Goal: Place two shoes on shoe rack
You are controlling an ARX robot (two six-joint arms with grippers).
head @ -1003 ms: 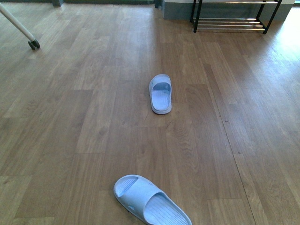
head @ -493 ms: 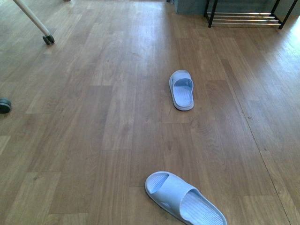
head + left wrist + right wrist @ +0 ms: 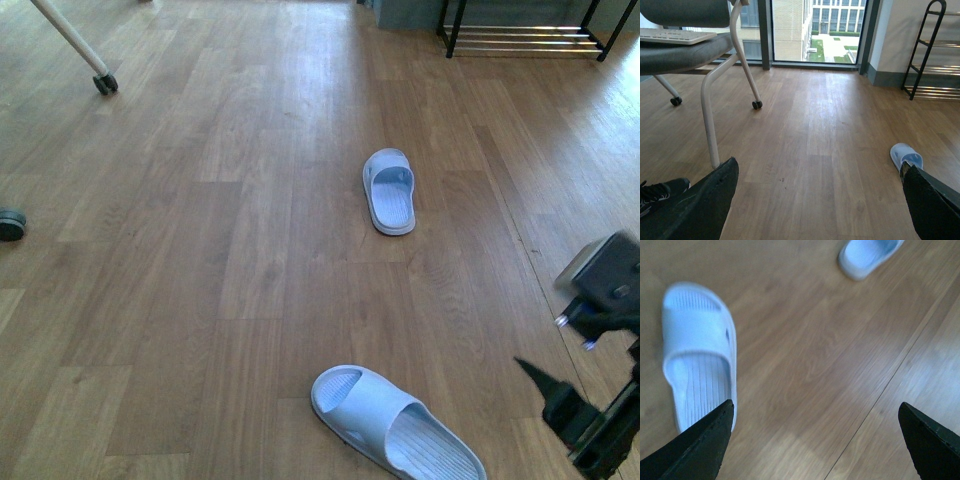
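Observation:
The two shoes are in view in the front view. The shoe rack (image 3: 520,35), black-framed with chrome bars, stands at the far right of the wooden floor; its end also shows in the left wrist view (image 3: 932,55). My right gripper (image 3: 560,385) enters the front view at the lower right, open, over bare floor right of the near slipper. In its own view the right gripper (image 3: 815,407) holds nothing. My left gripper (image 3: 819,165) is open over bare floor and does not show in the front view.
Two pale blue slide slippers lie on the floor, one near (image 3: 395,420) (image 3: 697,355) and one farther (image 3: 388,190) (image 3: 906,155). A chair with white legs (image 3: 710,115) and castors (image 3: 103,84) stands left. A black laced shoe (image 3: 660,192) lies by the left finger.
The front view shifted first, sliding both slippers to the right in the picture. Since half a second ago my right gripper has come into the front view at the lower right.

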